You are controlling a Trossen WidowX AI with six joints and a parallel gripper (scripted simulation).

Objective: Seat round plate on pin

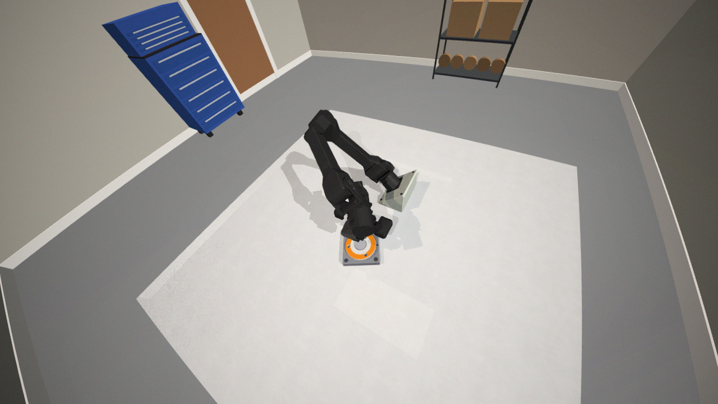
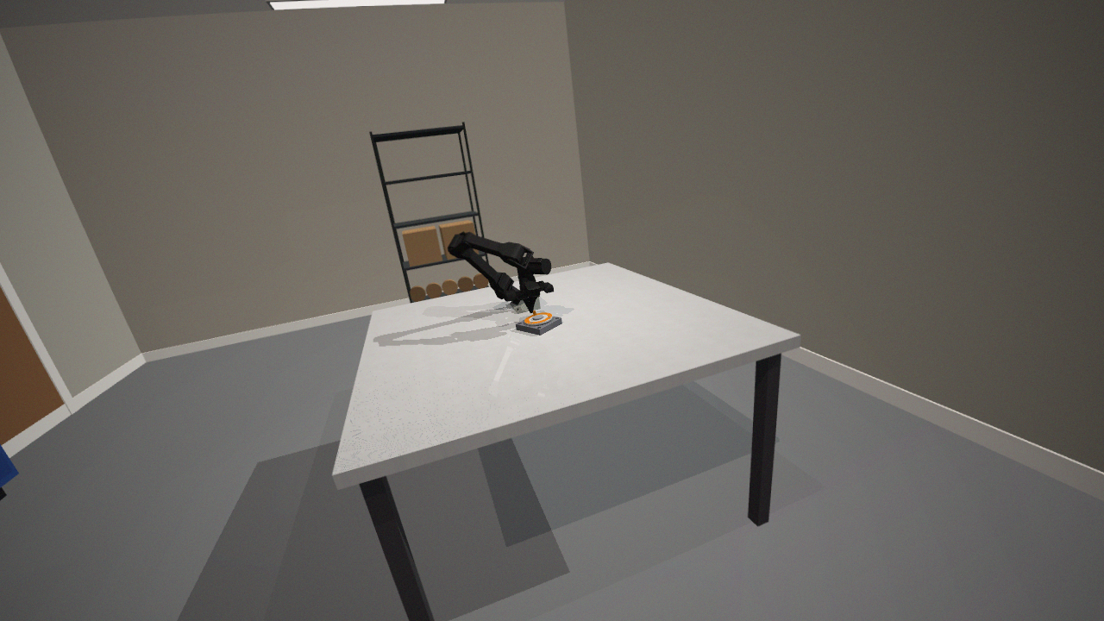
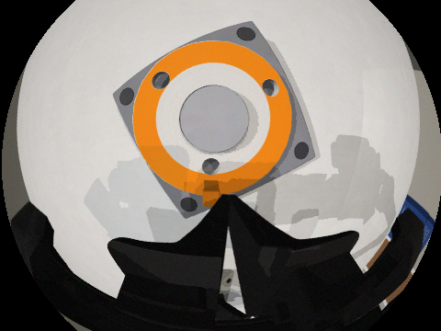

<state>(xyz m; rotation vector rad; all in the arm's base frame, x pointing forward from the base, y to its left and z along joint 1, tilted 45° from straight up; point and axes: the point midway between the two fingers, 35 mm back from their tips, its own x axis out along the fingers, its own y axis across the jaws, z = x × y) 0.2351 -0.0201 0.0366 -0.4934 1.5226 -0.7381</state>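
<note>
Pressed together and empty, the end effector [image 3: 224, 202] has its tips at the orange tab [image 3: 211, 189] on the round plate's [image 3: 153, 142] near edge. That plate sits around the post [image 3: 215, 118] on the grey base [image 3: 257, 43], on the white surface [image 1: 451, 281].

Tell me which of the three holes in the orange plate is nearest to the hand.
It is the hole at the plate's lower edge in the wrist view, beside the orange tab, just above the shut hand. The other two lie across the post.
</note>
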